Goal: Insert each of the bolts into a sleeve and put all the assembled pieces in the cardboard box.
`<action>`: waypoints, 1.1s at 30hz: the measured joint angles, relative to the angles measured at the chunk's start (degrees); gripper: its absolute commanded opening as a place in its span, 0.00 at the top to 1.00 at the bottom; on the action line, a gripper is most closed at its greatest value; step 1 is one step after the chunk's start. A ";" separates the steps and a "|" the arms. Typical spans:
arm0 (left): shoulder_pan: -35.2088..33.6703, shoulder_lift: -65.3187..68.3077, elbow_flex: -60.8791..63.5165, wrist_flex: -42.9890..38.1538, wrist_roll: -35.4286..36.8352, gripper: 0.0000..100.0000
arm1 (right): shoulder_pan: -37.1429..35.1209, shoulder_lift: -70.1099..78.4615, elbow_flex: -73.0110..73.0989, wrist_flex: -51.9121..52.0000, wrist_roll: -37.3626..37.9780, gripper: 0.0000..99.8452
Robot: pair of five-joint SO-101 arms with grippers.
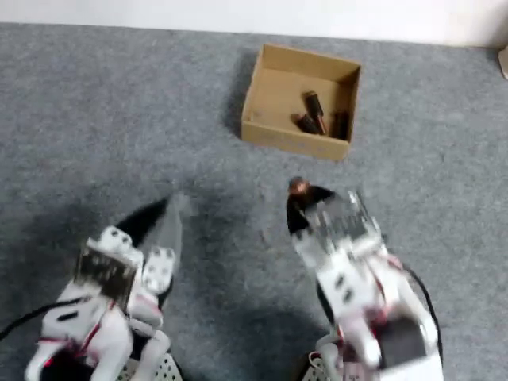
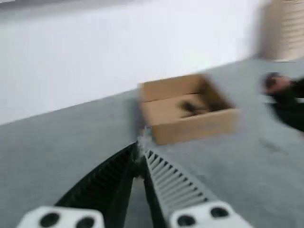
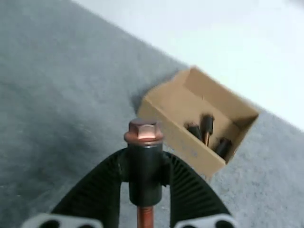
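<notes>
My right gripper (image 3: 145, 173) is shut on an assembled piece (image 3: 144, 161): a black sleeve with a copper bolt through it, hex head up. From above this piece (image 1: 298, 190) hangs over the carpet just in front of the cardboard box (image 1: 266, 103). Inside the box lie three assembled pieces (image 1: 315, 115), also seen from the right wrist (image 3: 207, 133). My left gripper (image 2: 141, 154) is shut with nothing in it and sits at the lower left (image 1: 176, 205), its fingertips pointing towards the box (image 2: 166, 130).
Grey carpet covers the table. A white wall runs behind the box. The right gripper with its piece (image 2: 280, 95) shows off to the side in the left wrist view.
</notes>
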 measured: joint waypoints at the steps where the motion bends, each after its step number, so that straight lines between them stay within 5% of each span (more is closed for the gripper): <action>1: -2.64 0.09 2.90 -2.90 -0.35 0.99 | 0.70 4.66 -1.32 -1.85 0.44 1.00; 11: -10.64 0.09 27.43 -21.54 -0.97 0.99 | 8.62 51.96 -34.37 -7.38 0.97 1.00; 33: -12.31 0.09 29.89 -22.42 -0.97 0.99 | 16.26 141.19 -120.09 -7.03 1.05 0.99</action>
